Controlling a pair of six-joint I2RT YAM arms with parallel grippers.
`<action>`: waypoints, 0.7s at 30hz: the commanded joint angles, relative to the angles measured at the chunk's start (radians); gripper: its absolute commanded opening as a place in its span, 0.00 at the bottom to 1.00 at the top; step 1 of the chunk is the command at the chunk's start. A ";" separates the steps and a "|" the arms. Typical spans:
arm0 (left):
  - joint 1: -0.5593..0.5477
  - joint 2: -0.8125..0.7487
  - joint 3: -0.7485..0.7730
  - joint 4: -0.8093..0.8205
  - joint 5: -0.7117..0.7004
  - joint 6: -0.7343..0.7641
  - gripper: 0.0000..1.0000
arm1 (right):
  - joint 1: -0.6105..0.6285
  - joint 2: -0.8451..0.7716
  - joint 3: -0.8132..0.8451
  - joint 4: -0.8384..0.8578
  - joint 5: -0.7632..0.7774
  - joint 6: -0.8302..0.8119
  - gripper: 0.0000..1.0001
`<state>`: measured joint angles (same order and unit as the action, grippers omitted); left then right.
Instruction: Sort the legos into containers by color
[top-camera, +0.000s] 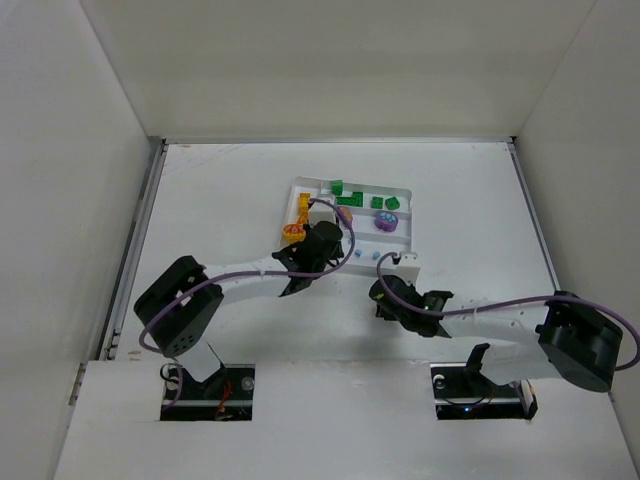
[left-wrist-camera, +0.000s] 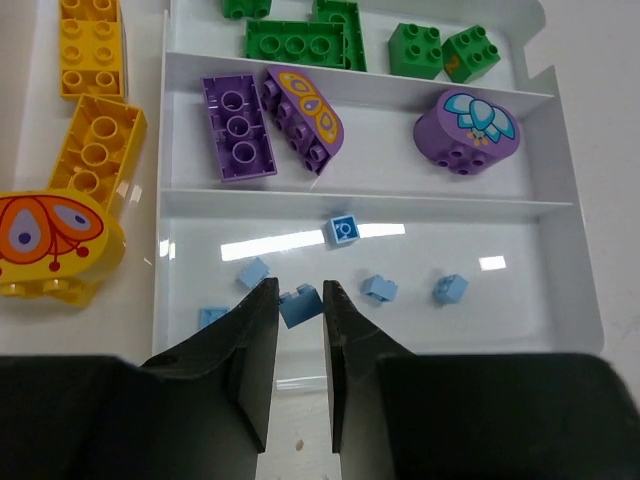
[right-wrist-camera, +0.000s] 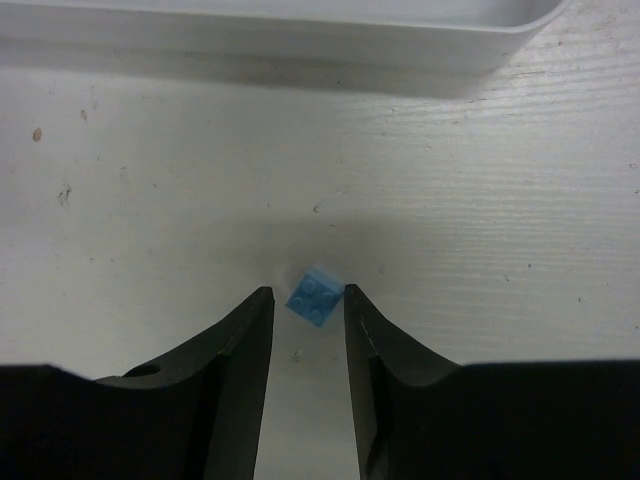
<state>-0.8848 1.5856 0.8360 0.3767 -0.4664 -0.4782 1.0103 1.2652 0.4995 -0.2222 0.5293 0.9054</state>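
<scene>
1. The left pincer (left-wrist-camera: 298, 290) is hanging over the near compartment of the white tray (left-wrist-camera: 520, 300). Its fingers are opening slightly, letting go of the blue brick (left-wrist-camera: 300, 308) between them.
2. Five more light blue bricks (left-wrist-camera: 378, 289) are lying in that near compartment. Purple bricks (left-wrist-camera: 238, 127) are sitting in the middle one, green bricks (left-wrist-camera: 295, 40) in the far one, and yellow bricks (left-wrist-camera: 95, 150) in the left one.
3. The right pincer (right-wrist-camera: 307, 291) is standing slightly open, straddling the loose blue brick (right-wrist-camera: 316, 296).
4. That brick is lying on the bench (right-wrist-camera: 150, 200), on the near side of the tray and apart from its rim.

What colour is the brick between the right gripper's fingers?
Light blue brick, best in right wrist view.
</scene>
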 joint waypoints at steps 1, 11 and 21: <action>0.020 0.045 0.060 0.051 0.018 0.042 0.21 | 0.007 0.026 0.039 0.020 0.008 0.012 0.37; 0.045 -0.019 0.017 0.050 -0.003 0.044 0.42 | 0.010 -0.061 0.034 0.047 0.047 -0.023 0.24; 0.122 -0.271 -0.236 0.008 -0.017 -0.056 0.60 | -0.163 -0.058 0.126 0.305 -0.021 -0.270 0.25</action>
<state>-0.7845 1.3777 0.6586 0.3931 -0.4656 -0.4870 0.9073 1.1763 0.5571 -0.0772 0.5323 0.7353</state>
